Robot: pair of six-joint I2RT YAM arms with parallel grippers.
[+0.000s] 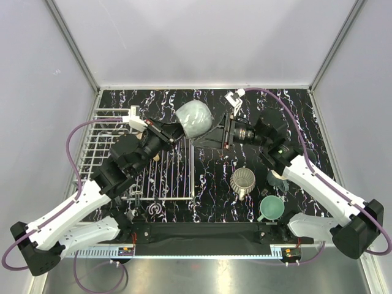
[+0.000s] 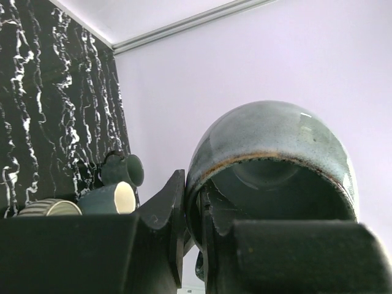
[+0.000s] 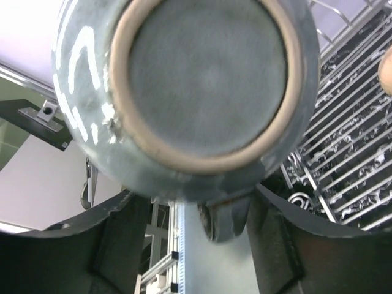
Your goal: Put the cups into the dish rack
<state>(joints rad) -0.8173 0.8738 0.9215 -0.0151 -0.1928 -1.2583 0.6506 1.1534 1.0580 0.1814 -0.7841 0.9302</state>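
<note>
The left gripper was clamped on the rim wall of a grey-teal cup. One finger was outside the wall and the other inside the mouth, so the jaws were almost together. The right gripper had its jaws clearly apart, one finger on each side of the lower part of the same cup, with the handle in the gap between them. Whether these fingers already pressed on the cup I cannot tell. There were two grippers, one rack, and five cups that I could count in the top view. These were the grey-teal cup in the air, a ribbed cup and a mint cup standing on the mat at the lower right, and a dark cup partly under the right arm. The fifth was a peach cup on the rack, mostly hidden by the left arm. The grey-teal cup was in the upper middle of the top view, just beside the right edge of the rack, between the two grippers. It lay on its side, with its long axis running left to right in that view. Its mouth pointed to the left gripper and its round base faced the right gripper.
</note>
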